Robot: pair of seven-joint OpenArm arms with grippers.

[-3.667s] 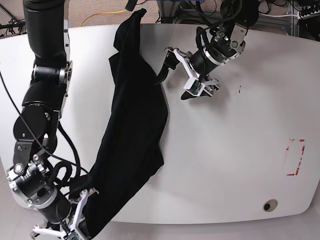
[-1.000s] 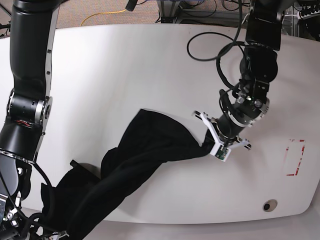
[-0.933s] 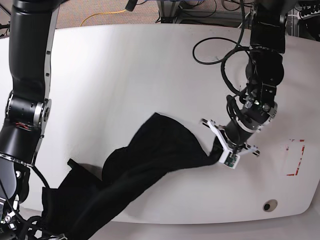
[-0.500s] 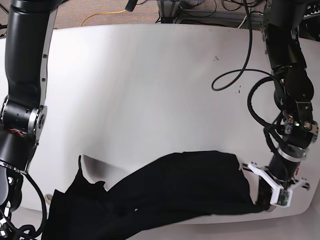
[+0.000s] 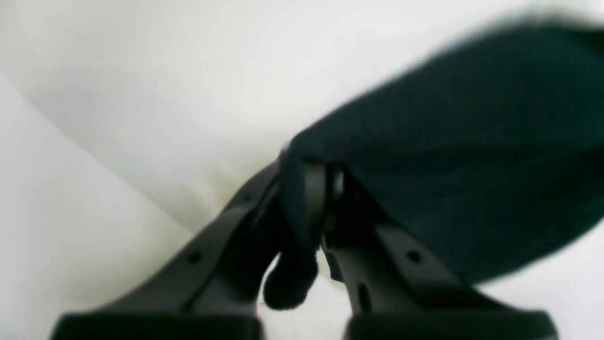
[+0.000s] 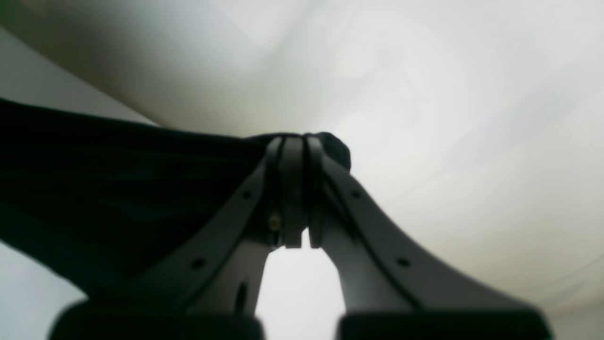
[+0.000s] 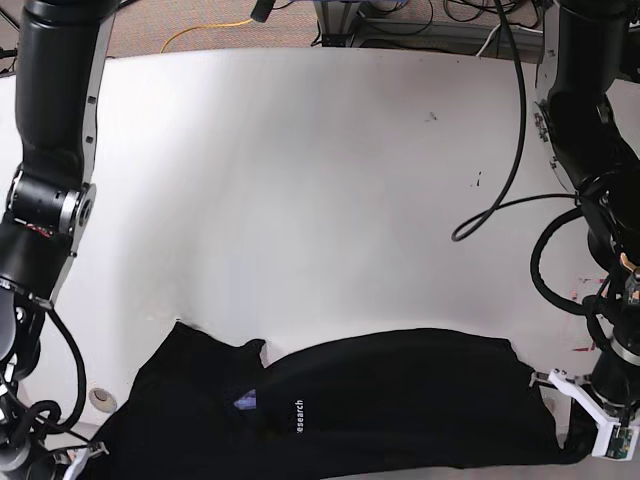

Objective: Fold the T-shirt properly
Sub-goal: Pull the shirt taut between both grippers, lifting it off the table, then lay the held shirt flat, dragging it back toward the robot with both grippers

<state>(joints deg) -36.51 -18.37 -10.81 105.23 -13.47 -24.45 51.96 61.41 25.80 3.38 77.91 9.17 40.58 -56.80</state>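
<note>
The table [image 7: 300, 150] is white. The T-shirt [image 7: 400, 400] is held up, stretched between the grippers, unfolded and rumpled at the left; no fold is made. The left gripper [image 5: 325, 189] and right gripper [image 6: 295, 156] each appear clamped on a fabric edge, though both views are blurred.

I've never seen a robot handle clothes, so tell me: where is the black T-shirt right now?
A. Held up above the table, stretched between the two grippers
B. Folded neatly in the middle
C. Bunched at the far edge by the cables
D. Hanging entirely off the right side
A. The T-shirt is held up above the table; the left gripper and the right gripper each pinch an end of it.
</note>
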